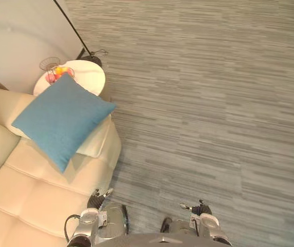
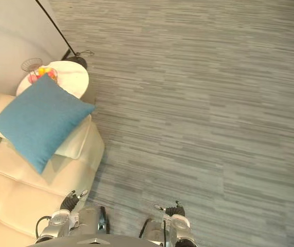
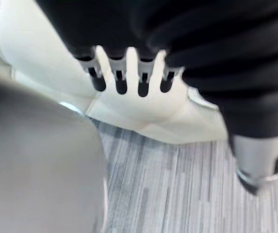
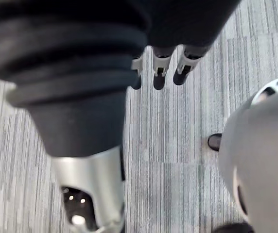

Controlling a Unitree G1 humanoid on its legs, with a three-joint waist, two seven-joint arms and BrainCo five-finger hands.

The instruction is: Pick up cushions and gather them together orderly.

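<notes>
My left hand (image 1: 96,198) and right hand (image 1: 201,209) hang slack-fingered, empty. A careless cushion (image 1: 62,121) grab could topple the bowl (image 1: 52,67).

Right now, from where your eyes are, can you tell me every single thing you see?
blue cushion: one, blue, leaning on the pale cushion.
pale cushion: one, cream, on the sofa's end.
sofa: one, cream, left side.
side table: one, round, white, beyond the sofa.
wire bowl: one, dark, on the table.
bright pieces: yellow and pink, perhaps fruit, in the wire bowl.
floor lamp: one, black, behind the table.
carpet: grey, striped.
left hand: open, by the sofa.
right hand: open, over the carpet.
</notes>
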